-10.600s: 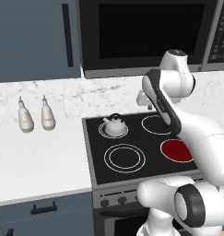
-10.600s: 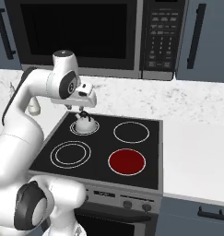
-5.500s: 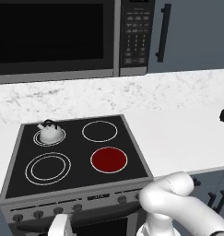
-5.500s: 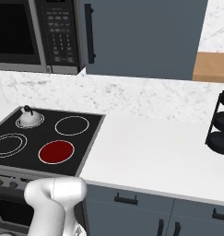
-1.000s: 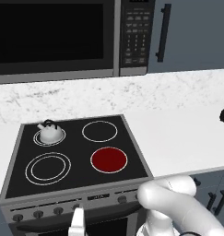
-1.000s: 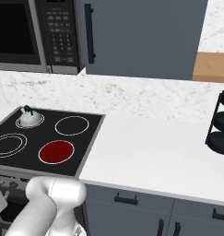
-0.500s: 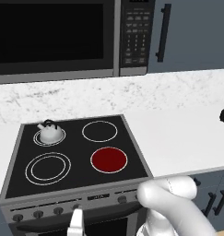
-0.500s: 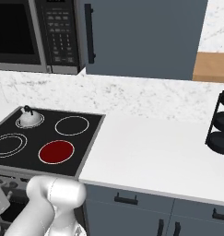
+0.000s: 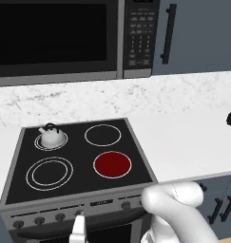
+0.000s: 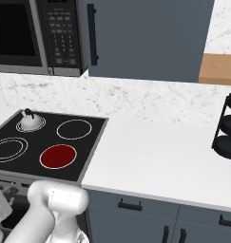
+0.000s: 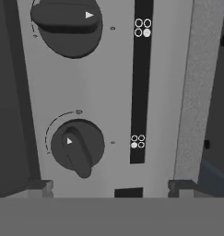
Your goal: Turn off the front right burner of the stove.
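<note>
Currently, the stove (image 9: 79,190) is taken as the landmark: a black glass cooktop with a grey steel front panel (image 11: 113,92) carrying a row of dark knobs. On its near right corner, the front right burner (image 9: 112,164) is seen glowing red inside one thin white ring. A white kettle (image 9: 51,136) is set on the far left circle, and a microwave (image 9: 64,38) is mounted above the stove.

Below the panel's left part, the gripper (image 9: 78,228) is held close to the knobs. From the hand camera, two knobs are faced at close range: a tilted knob (image 11: 77,145) with its white arrow turned off its mark, and another knob (image 11: 66,20) beside it along the panel. Only the two finger tips (image 11: 39,188) are seen, set well apart, with nothing clamped between them.
</note>
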